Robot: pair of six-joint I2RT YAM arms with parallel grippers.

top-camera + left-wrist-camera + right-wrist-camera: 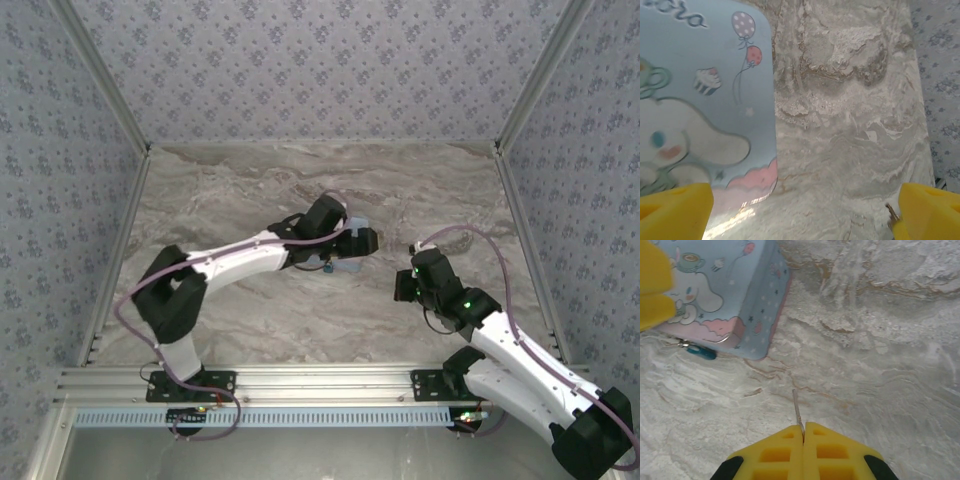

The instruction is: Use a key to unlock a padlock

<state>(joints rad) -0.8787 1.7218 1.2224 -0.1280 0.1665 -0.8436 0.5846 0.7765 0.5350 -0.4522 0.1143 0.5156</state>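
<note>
Fingers (pixel 780 455) of right gripper (pixel 803 427) pinching thin dark key (pixel 797 402), left gripper (pixel 800 215) spread wide over blue cartoon tin (pixel 705 100), teal padlock (pixel 701 353) on its front

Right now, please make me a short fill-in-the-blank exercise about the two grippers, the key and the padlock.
1. The right gripper is ___ on the key.
2. The jaws of the left gripper stand ___.
3. The padlock hangs on the front of the ___.
Missing words: shut; open; tin.
</note>
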